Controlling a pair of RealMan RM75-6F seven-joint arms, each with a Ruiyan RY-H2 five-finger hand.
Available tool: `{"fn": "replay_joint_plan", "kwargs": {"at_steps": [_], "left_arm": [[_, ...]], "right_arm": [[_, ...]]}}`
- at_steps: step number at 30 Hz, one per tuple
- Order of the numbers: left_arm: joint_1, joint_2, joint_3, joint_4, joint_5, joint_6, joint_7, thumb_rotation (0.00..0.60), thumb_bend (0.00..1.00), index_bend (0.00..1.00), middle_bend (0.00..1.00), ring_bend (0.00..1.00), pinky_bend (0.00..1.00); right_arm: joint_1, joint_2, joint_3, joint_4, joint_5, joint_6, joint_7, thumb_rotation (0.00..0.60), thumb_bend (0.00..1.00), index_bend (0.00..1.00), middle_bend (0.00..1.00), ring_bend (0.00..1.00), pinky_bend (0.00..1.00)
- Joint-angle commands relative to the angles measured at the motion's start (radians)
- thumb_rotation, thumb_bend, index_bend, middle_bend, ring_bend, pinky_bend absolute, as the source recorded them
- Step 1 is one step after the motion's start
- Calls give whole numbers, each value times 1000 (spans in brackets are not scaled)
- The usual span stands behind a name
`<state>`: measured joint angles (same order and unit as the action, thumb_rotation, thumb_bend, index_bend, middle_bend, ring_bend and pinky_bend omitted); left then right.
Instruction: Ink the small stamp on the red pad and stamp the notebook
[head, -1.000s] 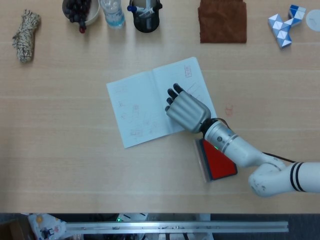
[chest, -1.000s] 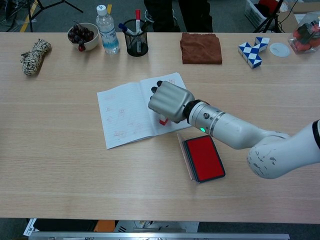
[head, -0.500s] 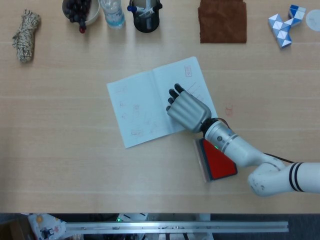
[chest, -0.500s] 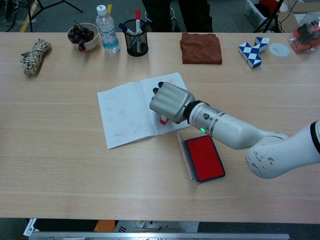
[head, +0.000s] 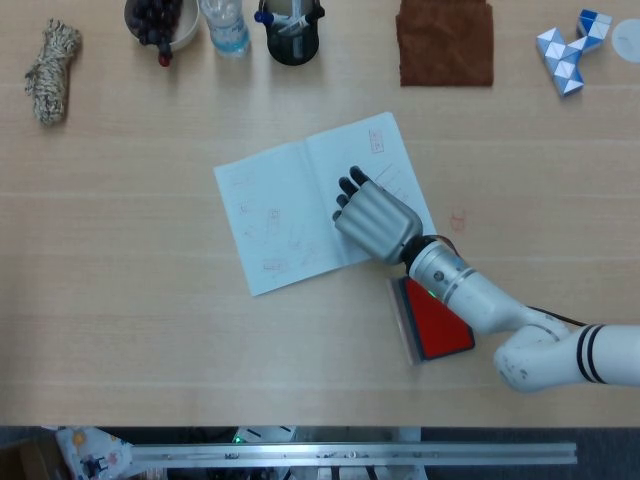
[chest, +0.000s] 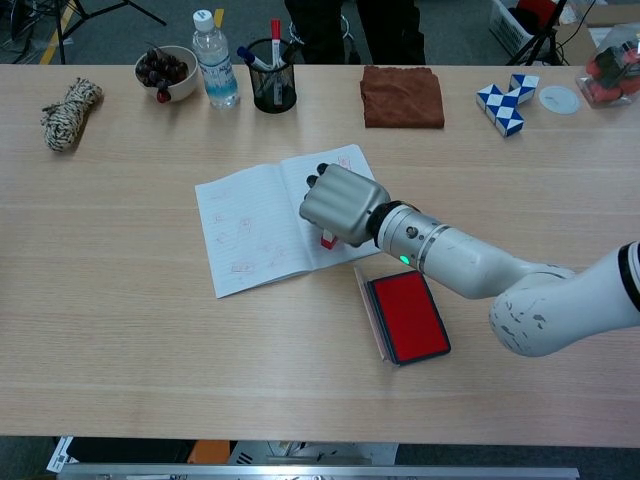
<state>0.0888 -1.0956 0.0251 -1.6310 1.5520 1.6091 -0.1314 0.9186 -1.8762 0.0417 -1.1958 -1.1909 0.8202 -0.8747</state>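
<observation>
Because our right hand (chest: 343, 204) has its fingers (head: 350, 190) curled down around the small stamp (chest: 327, 240), only the stamp's red base shows beneath it, set on the right page of the open notebook (chest: 245, 225), presumably to press a mark. The red pad (chest: 407, 315) lies just beside on the pale wooden tabletop (chest: 120, 300); our left hand is unseen.
</observation>
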Motion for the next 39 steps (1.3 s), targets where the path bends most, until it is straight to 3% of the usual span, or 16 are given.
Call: {"fn": "replay_joint_plan", "kwargs": {"at_steps": [1, 15, 28, 39], "left_arm": [[0, 0, 0, 0, 0, 0, 0, 600, 198, 113, 56, 146, 170], [2, 1, -1, 2, -2, 1, -4, 600, 198, 113, 56, 146, 170], [-3, 1, 1, -9, 12, -1, 10, 600, 198, 113, 56, 146, 170], [-5, -2, 8, -20, 22, -6, 29, 600, 198, 113, 56, 146, 170]], "right_arm": [[-1, -2, 1, 2, 3, -1, -1, 600, 339, 741, 454, 229, 218], [-7, 19, 6, -30, -11, 16, 21, 600, 339, 742, 454, 229, 219], [-56, 203, 23, -219, -38, 112, 58, 600, 339, 742, 454, 229, 219], [-105, 330, -27, -259, -53, 129, 73, 600, 339, 742, 454, 229, 218]]}}
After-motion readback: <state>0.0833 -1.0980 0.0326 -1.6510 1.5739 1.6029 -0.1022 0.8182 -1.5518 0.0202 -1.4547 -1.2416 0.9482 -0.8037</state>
